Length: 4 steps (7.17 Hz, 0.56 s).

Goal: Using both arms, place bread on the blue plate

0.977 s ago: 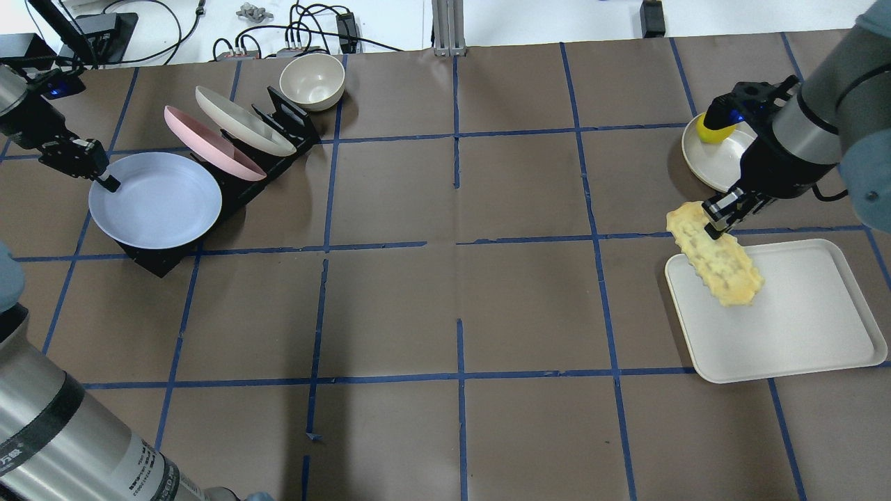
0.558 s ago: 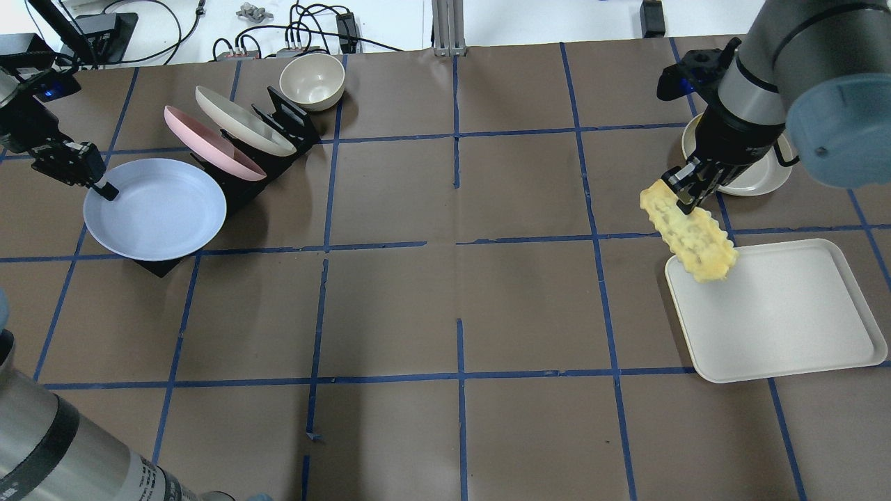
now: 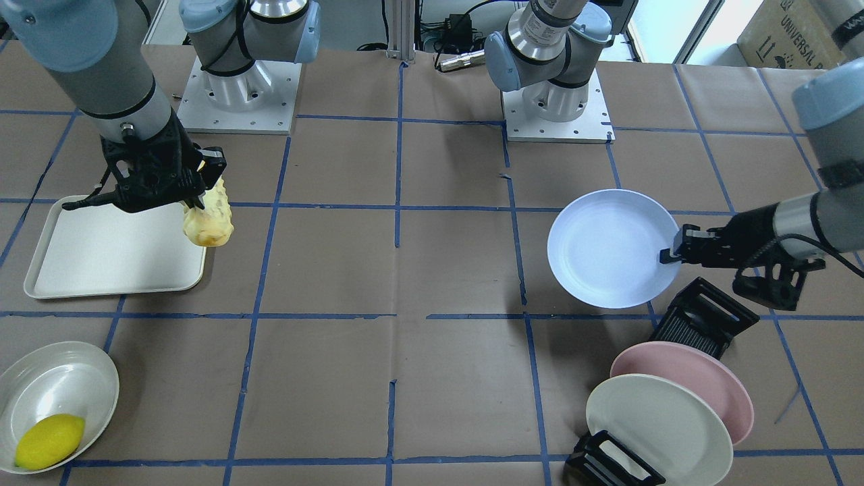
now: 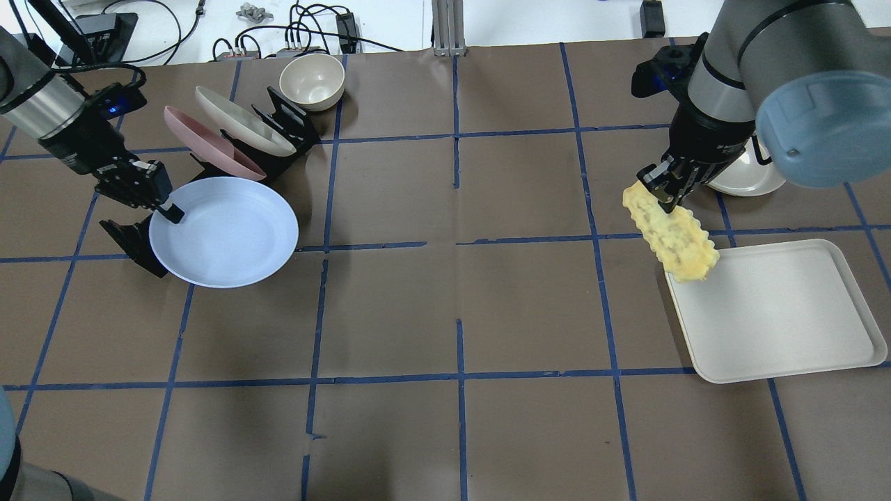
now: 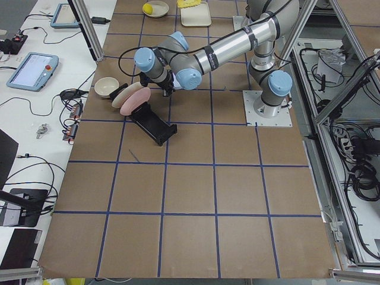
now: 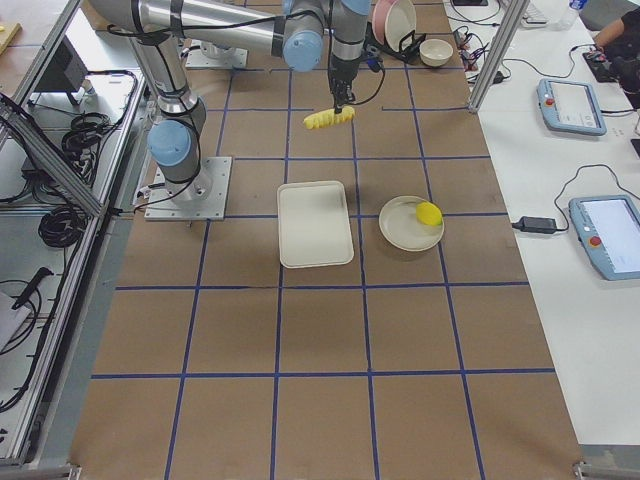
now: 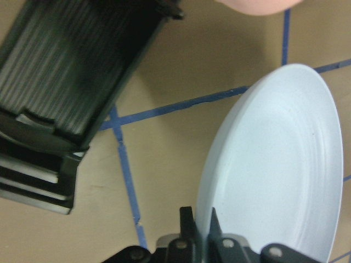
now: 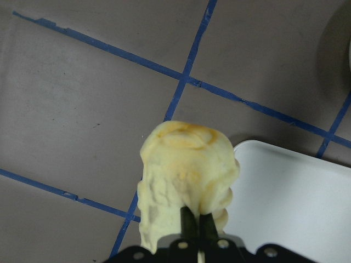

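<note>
Bread [image 4: 672, 236]: pale yellow, golden-orange end.
Plate [image 4: 230, 233]: pale lavender-blue.
Tray [image 4: 786, 313]: off-white.
Lemon [image 3: 49, 441]: bright yellow.
Table [image 4: 459, 306]: brown, blue-taped grid.
Rack [image 4: 285, 125]: black; in it, pink plate [image 4: 209, 142] and cream plate [image 4: 240, 120].

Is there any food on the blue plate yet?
No, it is empty. The blue plate shows a bare surface; the bread hangs in the right tool near the tray.

Overhead, the right arm [image 4: 731, 76] blocks nearly all of the white plate [image 4: 759, 182], lemon [image 3: 50, 442] and all. Right wrist view: the bread [image 8: 186, 164] runs off the bottom edge. Left wrist view: blue plate [image 7: 274, 175] clipped at the bottom edge, pink plate [image 7: 258, 4] just a blurred sliver up top. Front view: the rack [image 3: 607, 466] is cut off at the bottom.
</note>
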Available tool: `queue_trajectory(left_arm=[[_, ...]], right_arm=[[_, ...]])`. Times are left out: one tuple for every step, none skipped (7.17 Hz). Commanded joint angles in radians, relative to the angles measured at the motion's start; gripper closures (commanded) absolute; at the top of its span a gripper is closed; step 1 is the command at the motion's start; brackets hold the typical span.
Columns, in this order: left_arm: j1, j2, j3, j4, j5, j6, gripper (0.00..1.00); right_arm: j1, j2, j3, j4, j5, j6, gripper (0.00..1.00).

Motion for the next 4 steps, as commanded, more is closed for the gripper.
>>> queue_trajectory(left_arm=[[-0.136,0.034,-0.062,0.078,-0.070,-0.154,0.91],[-0.222,0.017,-0.067,0.152,-0.072,-0.271,0.91],[-0.280,0.006,-0.070,0.211,-0.084,-0.334,0.91],[-0.322,-0.018,-0.069,0.255,-0.114,-0.376,0.91]], right_arm=[[0.002,-0.002,0.005,0.000,0.010,0.001,0.93],[0.002,-0.002,0.005,-0.001,0.010,0.001,0.93],[0.002,-0.002,0.007,0.000,0.013,0.001,0.92],[0.002,-0.001,0.007,0.000,0.015,0.001,0.92]])
